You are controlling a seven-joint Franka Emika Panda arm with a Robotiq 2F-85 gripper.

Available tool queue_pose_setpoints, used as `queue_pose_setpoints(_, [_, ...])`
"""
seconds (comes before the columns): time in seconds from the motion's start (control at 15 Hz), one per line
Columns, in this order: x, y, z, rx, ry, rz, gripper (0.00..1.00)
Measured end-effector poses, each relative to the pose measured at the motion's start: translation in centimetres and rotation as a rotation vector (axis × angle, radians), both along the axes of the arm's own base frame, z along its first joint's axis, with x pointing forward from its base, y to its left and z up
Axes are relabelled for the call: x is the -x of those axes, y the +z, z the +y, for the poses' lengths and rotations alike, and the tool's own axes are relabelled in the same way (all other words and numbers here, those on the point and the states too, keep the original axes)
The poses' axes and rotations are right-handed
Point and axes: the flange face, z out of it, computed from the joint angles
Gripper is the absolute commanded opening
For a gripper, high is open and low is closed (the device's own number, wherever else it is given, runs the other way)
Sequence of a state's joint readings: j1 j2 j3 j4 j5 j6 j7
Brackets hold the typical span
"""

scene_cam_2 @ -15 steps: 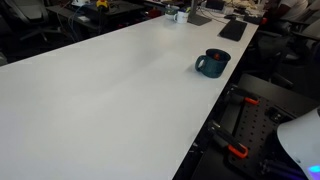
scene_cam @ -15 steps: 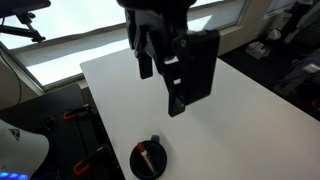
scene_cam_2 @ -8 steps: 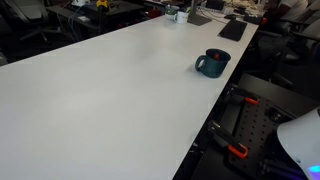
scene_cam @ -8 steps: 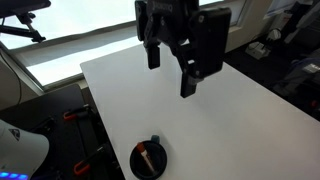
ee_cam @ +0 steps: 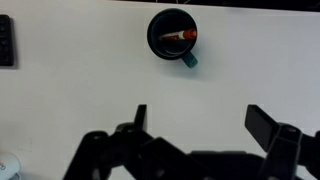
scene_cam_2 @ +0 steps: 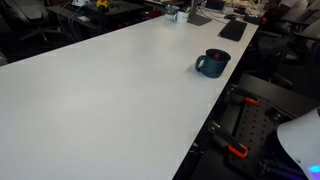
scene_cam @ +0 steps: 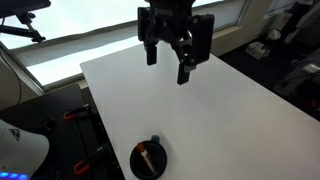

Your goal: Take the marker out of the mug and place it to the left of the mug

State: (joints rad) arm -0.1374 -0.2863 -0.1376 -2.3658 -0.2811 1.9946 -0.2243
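Our gripper point(scene_cam: 167, 68) hangs high above the white table point(scene_cam: 240, 110) with its jaws spread wide and nothing between them. In the wrist view the fingers point(ee_cam: 260, 120) frame only bare tabletop. We read that wide stance as readiness for an approach, not as a grip of any kind.

The mug point(ee_cam: 173, 35) stands upright and well apart from the gripper, close to the table's near edge in an exterior view, its small handle nub pointing away from the rim. The marker point(ee_cam: 180, 37) is inside it, lying slanted across the dark interior with its reddish body toward one side of the rim. It probably leans that way because the wall props it up. In an exterior view showing the mug point(scene_cam_2: 212, 63) from the side, the arm is out of frame.

We judge the task not yet begun: the gripper has to travel over the mug, line its jaws across the thin shaft and come down inside the rim. The tight opening leaves little room, so a finger catching the wall could tip or drag the mug
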Motion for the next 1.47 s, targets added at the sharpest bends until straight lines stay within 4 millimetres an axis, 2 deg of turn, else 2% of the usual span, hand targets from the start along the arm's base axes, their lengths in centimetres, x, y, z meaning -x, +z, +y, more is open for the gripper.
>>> queue_pose_setpoints(0.47, [-2.5, -3.3, -0.1, -0.005, -0.001, 0.133, 1.0])
queue_pose_setpoints(0.8, [-3.5, -5.3, -0.4, -0.008, -0.009, 0.204, 1.0])
queue_pose_setpoints(1.13, [-3.7, -6.9, -0.5, -0.001, -0.048, 0.236, 1.0])
queue_pose_setpoints(1.47, [-2.9, -8.0, -0.3, 0.006, -0.09, 0.257, 1.0])
